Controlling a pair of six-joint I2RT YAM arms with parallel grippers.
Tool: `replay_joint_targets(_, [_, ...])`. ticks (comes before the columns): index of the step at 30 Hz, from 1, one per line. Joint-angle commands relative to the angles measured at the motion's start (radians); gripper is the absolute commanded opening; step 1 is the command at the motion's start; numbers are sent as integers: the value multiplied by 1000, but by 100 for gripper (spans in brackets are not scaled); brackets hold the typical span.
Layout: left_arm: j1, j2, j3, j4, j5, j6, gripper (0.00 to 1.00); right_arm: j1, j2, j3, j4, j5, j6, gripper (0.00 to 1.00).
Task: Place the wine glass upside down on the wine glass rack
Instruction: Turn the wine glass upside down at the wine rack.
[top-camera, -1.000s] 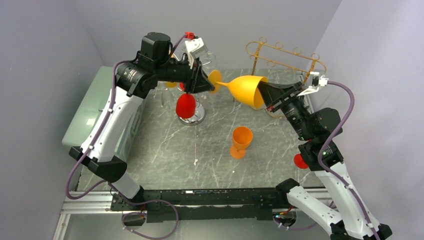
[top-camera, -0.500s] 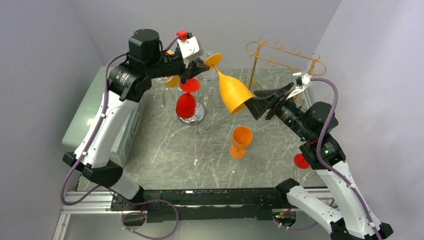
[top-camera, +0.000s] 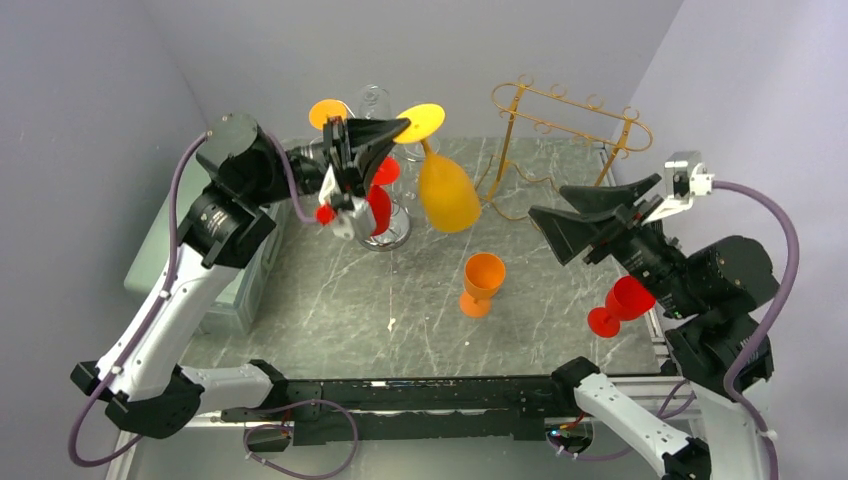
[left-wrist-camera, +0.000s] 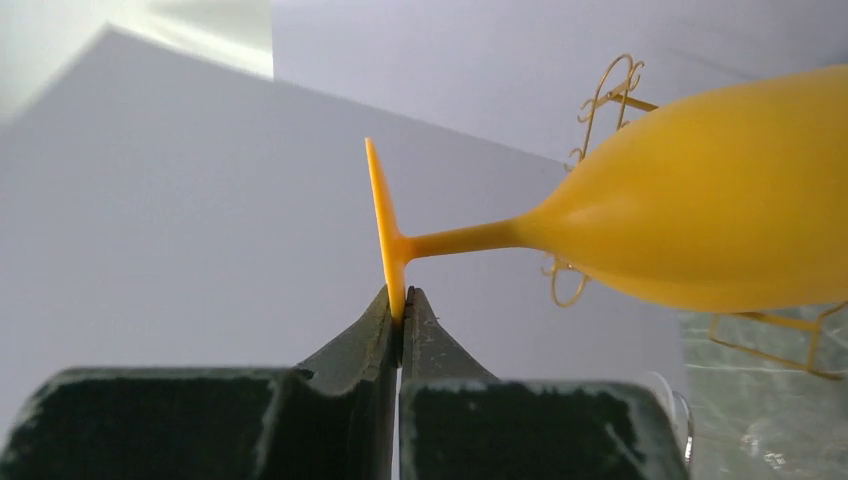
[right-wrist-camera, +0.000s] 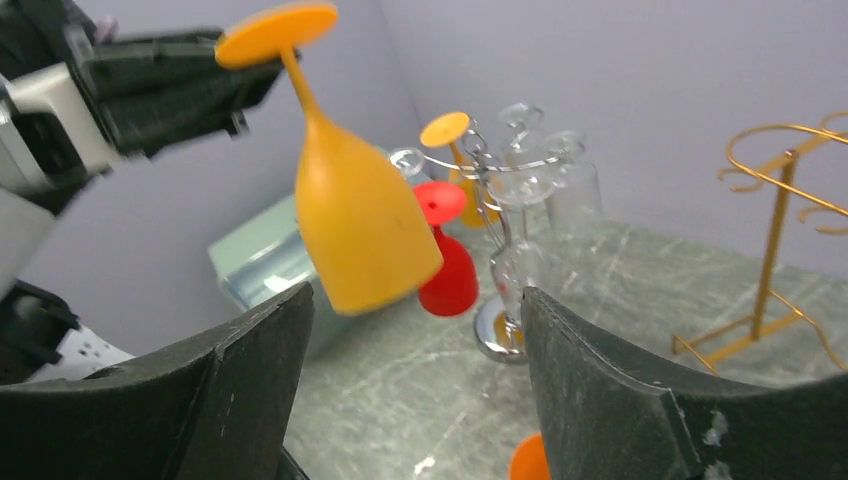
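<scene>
A yellow wine glass (top-camera: 447, 195) hangs in the air with its bowl down and tilted, its foot uppermost. My left gripper (top-camera: 402, 126) is shut on the rim of that foot; the left wrist view shows the thin disc pinched between the fingertips (left-wrist-camera: 403, 300), with stem and bowl (left-wrist-camera: 700, 220) stretching to the right. My right gripper (top-camera: 548, 232) stands open and empty, off to the right of the bowl (right-wrist-camera: 360, 230) and apart from it. A gold wire rack (top-camera: 560, 110) stands empty at the back right. A chrome rack (top-camera: 388, 232) behind the glass carries red, orange and clear glasses upside down.
An orange cup (top-camera: 483, 283) stands upright mid-table. A red glass (top-camera: 620, 305) sits by the right arm at the table's right edge. A pale green box (top-camera: 190, 215) lies along the left side.
The right gripper opened, let go of the bowl and drew back to the right. The left gripper shut on the foot and swung the glass from lying sideways to hanging bowl-down.
</scene>
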Motion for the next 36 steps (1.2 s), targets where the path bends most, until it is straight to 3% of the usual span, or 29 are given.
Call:
replay_joint_targets(1, [-45,-67,-100,94,95,341,0,-2,130,47,119,-50,147,77])
replay_joint_targets(9, [-121,-111,-192,-73,115,795,0,0,294,77,394,-252,396,75])
replay_joint_targets(14, [-149,-115,-230,-118,72,939,0,0,282,13,439,-286,434,75])
replay_joint_targets(27, [-187,-100,-276,-67,8,950,0,0,271,-6,406,-300,440,72])
replay_joint_targets(36, [-198,-99,-288,-42,-14,966,0,0,338,5,336,-350,431,62])
